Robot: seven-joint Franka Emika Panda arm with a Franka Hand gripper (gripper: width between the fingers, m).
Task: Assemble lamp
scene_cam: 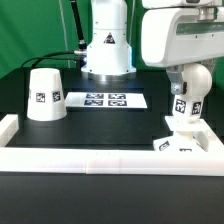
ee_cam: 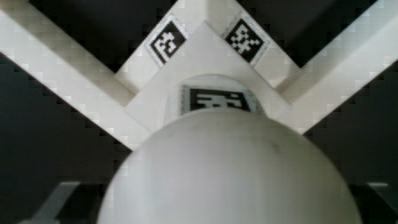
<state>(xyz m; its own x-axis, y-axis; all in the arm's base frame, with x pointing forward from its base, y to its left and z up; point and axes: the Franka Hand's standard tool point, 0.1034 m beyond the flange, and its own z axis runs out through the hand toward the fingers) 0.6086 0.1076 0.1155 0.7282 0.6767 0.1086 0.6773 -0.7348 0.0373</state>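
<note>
White plastic lamp parts on a black counter (scene_cam: 100, 125).

Exterior view: the tool (scene_cam: 186, 94) hangs at the exterior view's right, closed on the bulb (scene_cam: 181, 108). The bulb is held upright, with its round head up between the fingers and its tagged stem pointing down. The stem's lower end meets the top of the flat square base (scene_cam: 178, 144). Whether it is seated there cannot be told. The base lies near the corner formed by the white border rails (scene_cam: 90, 160), just behind the front rail. The shade (scene_cam: 45, 95) stands alone at the exterior view's left, wide end down and two tags facing the camera, well apart from the base and bulb. Between the two, farther back, the marker board (scene_cam: 105, 99) lies flat in front of the arm's pedestal (scene_cam: 107, 50).

Wrist view: the bulb's (ee_cam: 214, 165) round head fills the foreground, and a square tag shows on the stem just beyond it. Past the stem, a corner of the base (ee_cam: 206, 52) points toward the top of the picture, its two adjoining sides each carrying a tag. White bands run diagonally on either side over the dark counter (ee_cam: 45, 120).
</note>
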